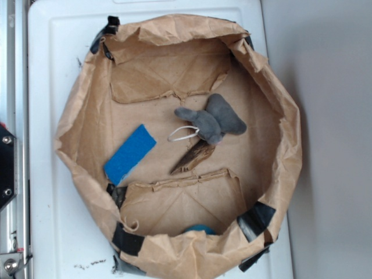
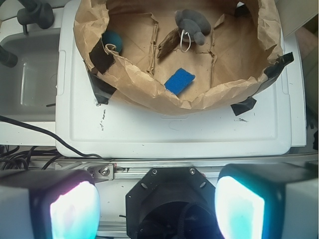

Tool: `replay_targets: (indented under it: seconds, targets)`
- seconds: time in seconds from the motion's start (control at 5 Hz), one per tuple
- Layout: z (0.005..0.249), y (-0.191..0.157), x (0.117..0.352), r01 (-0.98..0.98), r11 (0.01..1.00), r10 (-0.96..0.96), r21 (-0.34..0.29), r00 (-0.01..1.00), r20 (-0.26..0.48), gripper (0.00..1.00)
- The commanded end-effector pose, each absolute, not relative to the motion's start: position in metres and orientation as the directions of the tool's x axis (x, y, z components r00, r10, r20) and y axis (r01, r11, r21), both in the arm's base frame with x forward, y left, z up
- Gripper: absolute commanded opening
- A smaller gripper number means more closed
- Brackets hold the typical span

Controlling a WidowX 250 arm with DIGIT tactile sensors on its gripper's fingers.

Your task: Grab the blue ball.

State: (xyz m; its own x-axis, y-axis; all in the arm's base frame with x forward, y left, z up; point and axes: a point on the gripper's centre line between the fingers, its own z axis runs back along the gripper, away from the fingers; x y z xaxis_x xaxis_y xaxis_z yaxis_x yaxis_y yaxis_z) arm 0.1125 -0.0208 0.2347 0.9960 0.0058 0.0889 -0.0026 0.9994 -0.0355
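White lid (image 2: 174, 134) supported the paper bag (image 2: 149, 84). The blue ball (image 2: 113, 40) was tucked against its wall. The gripper (image 2: 157, 206) was released, well apart; descent close beside that wall was advised.

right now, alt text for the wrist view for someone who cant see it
The open gripper sits well short of a crumpled brown paper bag on a white lid. Inside the bag lie the blue ball by the left wall, a flat blue piece and a grey plush toy.
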Motion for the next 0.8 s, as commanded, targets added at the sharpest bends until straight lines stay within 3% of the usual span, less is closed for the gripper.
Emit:
replay_targets:
  seconds: [0.0, 0.2, 0.4, 0.6]
  targets:
    - [0.235, -0.021, 0.113, -0.003, 0.999, 0.006, -0.035, 0.996, 0.089, 1.0]
    - [0.233, -0.016, 0.158, 0.009, 0.997, -0.003, -0.073, 0.997, 0.079, 1.0]
    - [0.221, -0.016, 0.202, 0.026, 0.999, -0.022, -0.041, 0.995, 0.096, 1.0]
    - [0.21, -0.017, 0.236, 0.155, 0.988, -0.157, 0.026, 0.979, 0.13, 1.0]
